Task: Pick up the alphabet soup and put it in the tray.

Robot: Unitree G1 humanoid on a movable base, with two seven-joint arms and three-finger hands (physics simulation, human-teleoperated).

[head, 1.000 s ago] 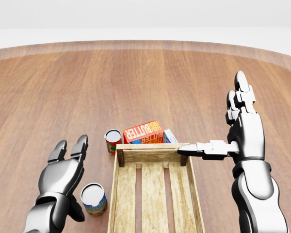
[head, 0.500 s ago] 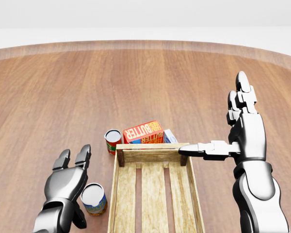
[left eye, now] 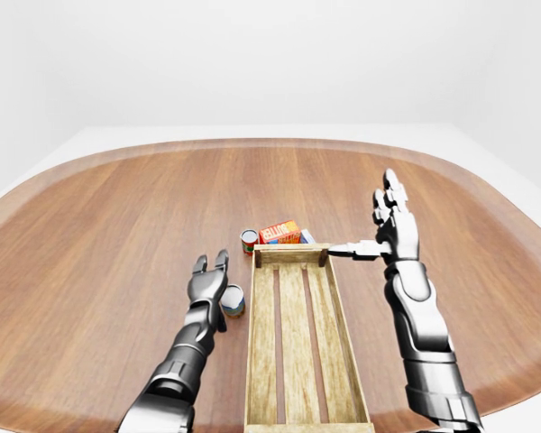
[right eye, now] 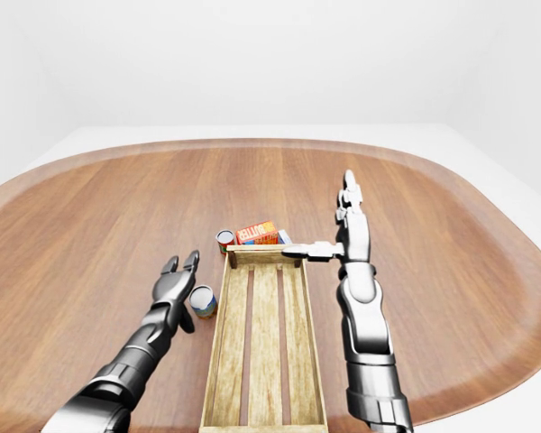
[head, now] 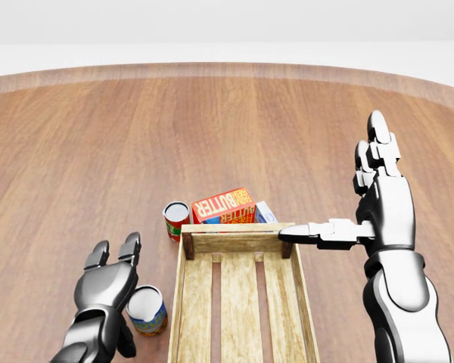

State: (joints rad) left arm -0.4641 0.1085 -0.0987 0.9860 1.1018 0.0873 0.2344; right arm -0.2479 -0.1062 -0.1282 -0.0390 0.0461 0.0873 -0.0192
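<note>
The alphabet soup can [head: 146, 310], with a blue and yellow label and a pale lid, stands upright on the wooden table just left of the slatted wooden tray [head: 234, 242]. My left hand [head: 119, 291] is open and lies close beside the can on its left, with the fingers pointing up the view and the thumb low by the can. I cannot tell whether it touches the can. My right hand [head: 363, 208] is open and flat to the right of the tray, its thumb reaching over the tray's top right corner. The tray holds nothing.
A red and green can [head: 175, 219] stands at the tray's top left corner. An orange butter box [head: 224, 206] and a blue and white box [head: 265, 212] lie just above the tray's top wall. The round table's edge [left eye: 252, 144] curves across the top.
My left hand has slid down the head view toward its bottom edge, staying open beside the can. The right hand, the can and the tray have not moved.
</note>
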